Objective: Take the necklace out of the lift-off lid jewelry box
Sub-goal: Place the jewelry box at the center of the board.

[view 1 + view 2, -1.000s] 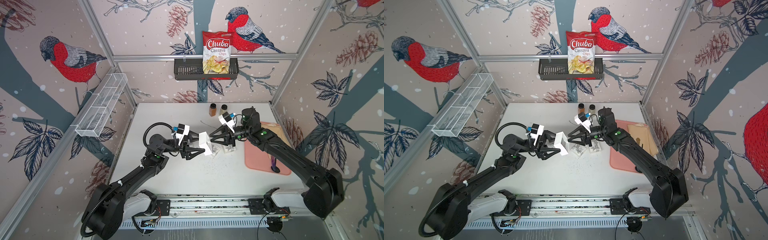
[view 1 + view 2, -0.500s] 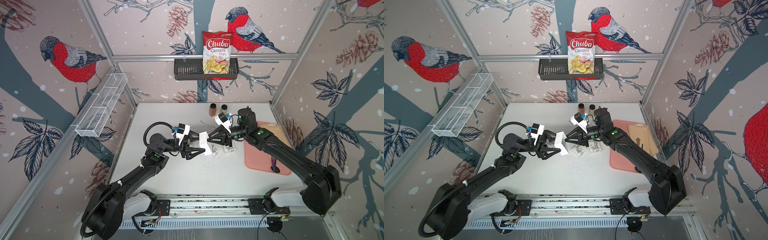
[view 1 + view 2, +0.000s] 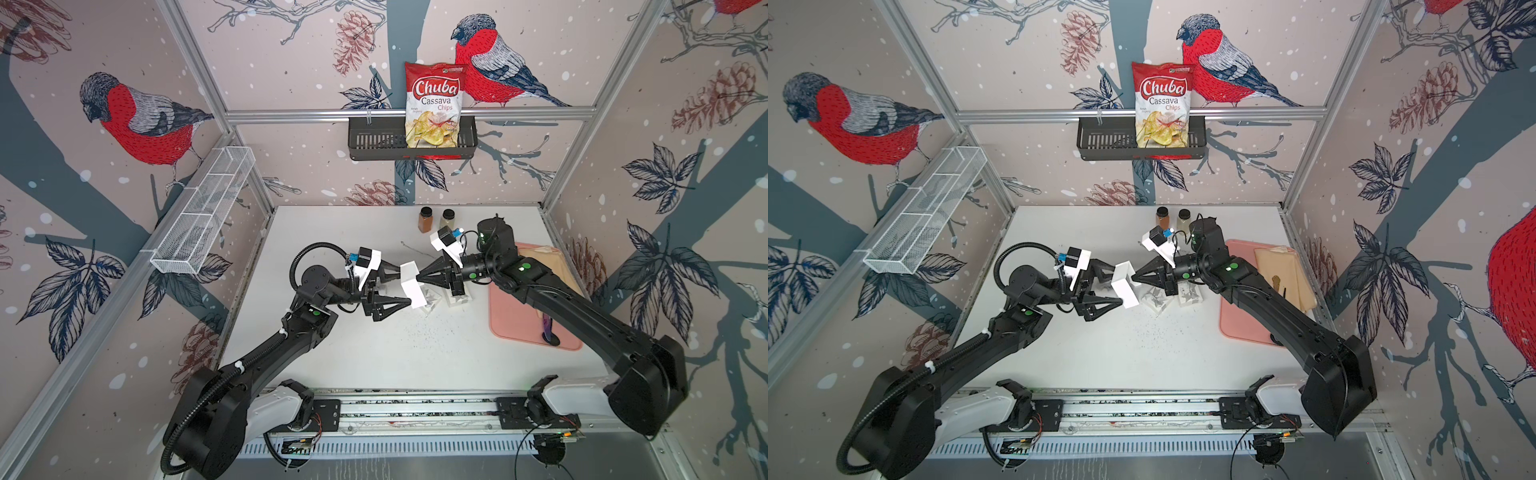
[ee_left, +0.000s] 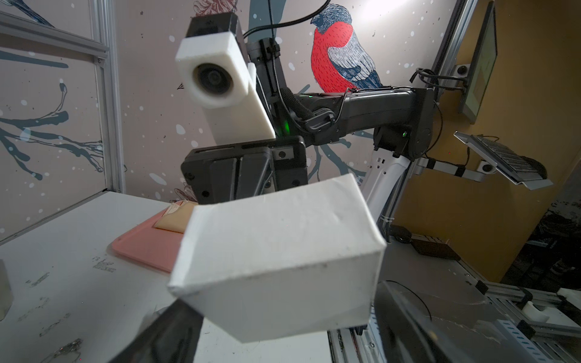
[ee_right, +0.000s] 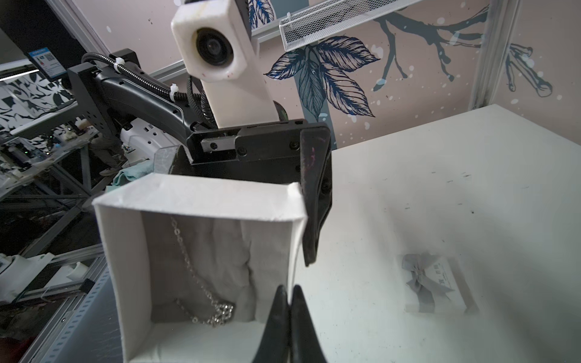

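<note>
- Overhead, in both top views, the box (image 3: 413,284) is held off the table (image 3: 415,353) by the right claw (image 3: 419,277), shut on its wall at the mouth; the left claw is widely spread.
- By the left wrist, the box's outside is shown.
- By the right wrist, the necklace (image 5: 221,311) is shown lying inside the box.

Right claw (image 3: 418,277) pinched shut, nearer the box (image 3: 415,291)

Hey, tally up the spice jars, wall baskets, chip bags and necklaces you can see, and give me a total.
Jars: 2
Baskets: 2
Chip bags: 1
Necklaces: 1
Total: 6
</note>
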You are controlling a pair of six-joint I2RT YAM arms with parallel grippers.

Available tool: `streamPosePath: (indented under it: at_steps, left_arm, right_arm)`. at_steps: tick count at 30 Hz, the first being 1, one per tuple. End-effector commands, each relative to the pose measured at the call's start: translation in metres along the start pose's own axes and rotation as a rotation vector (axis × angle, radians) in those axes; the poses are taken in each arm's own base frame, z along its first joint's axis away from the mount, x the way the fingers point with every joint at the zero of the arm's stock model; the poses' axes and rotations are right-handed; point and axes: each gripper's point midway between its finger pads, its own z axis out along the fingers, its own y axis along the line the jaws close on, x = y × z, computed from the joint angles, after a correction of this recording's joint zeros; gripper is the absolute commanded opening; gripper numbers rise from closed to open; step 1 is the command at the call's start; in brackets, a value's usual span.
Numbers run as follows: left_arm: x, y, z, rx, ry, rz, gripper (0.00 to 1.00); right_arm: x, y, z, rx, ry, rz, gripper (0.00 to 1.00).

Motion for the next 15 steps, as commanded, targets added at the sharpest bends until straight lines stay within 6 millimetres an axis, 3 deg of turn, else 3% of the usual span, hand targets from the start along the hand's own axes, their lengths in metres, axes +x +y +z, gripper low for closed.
streamPosePath:
  at_steps: [1, 4, 9, 15]
  left_arm:
    - [-0.003, 0.012, -0.003, -0.091, 0.008, 0.033, 0.89]
    - [-0.012, 0.03, -0.017, -0.246, -0.007, 0.03, 0.89]
    - [-0.039, 0.061, -0.059, -0.565, -0.12, 0.021, 0.89]
    - [-0.042, 0.09, -0.095, -0.797, -0.199, -0.049, 0.85]
  right_arm:
    - [0.01, -0.021, -0.001, 0.162, 0.045, 0.033, 0.03]
    - [0.026, -0.037, 0.0, 0.286, 0.115, 0.07, 0.02]
    - [0.065, -0.053, 0.014, 0.444, 0.258, 0.133, 0.02]
    - [0.147, -0.067, 0.042, 0.568, 0.533, 0.246, 0.01]
